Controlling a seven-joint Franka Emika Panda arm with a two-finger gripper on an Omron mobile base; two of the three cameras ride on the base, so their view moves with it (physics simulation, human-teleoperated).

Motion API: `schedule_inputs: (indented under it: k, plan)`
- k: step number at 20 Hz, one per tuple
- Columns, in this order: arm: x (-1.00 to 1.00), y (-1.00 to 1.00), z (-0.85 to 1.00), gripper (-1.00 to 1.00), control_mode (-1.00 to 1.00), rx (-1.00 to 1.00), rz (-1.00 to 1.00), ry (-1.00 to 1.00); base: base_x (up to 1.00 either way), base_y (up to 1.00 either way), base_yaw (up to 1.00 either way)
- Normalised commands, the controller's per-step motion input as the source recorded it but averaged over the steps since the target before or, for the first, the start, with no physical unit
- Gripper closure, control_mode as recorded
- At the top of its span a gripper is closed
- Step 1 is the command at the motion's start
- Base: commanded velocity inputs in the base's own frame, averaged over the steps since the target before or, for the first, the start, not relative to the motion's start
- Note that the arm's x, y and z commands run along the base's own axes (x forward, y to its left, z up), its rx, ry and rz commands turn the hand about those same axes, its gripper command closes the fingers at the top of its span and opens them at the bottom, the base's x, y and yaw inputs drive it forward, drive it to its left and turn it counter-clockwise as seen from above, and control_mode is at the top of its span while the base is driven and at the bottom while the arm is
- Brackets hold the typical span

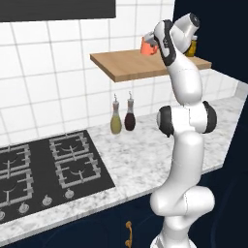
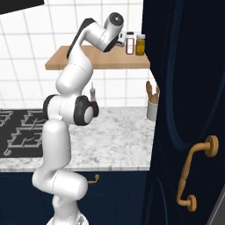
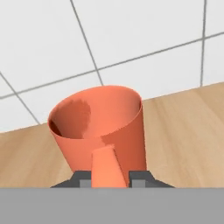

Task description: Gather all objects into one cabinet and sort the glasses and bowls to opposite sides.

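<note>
Orange mug [image 3: 101,131]: upright on the bare wooden wall shelf [image 1: 126,68], toward its back edge by the white tiled wall [image 1: 58,77], handle [image 3: 106,168] facing the hand. Gripper [image 3: 109,178]: clenched on the mug's handle, one dark fingertip either side. Two jars [image 2: 135,44]: near the shelf's right end. Two bottles [image 1: 122,116]: back edge of the marble counter [image 1: 140,160], beside the stove [image 1: 43,169].

Orange mug [image 1: 146,45] stands on the wooden shelf [image 1: 127,65], the arm's hand against it
</note>
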Motion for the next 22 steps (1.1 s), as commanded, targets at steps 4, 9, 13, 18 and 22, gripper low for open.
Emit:
schedule_inputs:
  k: [4,9,13,18,22]
  plan:
    - [-0.34,-0.37,-0.12,1.0,-1.0,0.1,0.0,0.0,0.0,0.0,0.0]
    - [-0.44,-0.22,-0.09,1.0,-1.0,0.08,0.01,0.0,0.0,0.0,0.0]
    - [-0.55,-0.06,0.0,1.0,-1.0,0.06,0.03,-0.03,0.0,0.0,0.0]
    - [-0.58,0.0,0.0,1.0,-1.0,0.07,0.1,-0.08,0.0,0.0,0.0]
    - [-0.63,0.0,0.0,1.0,-1.0,0.04,0.16,-0.08,0.0,0.0,0.0]
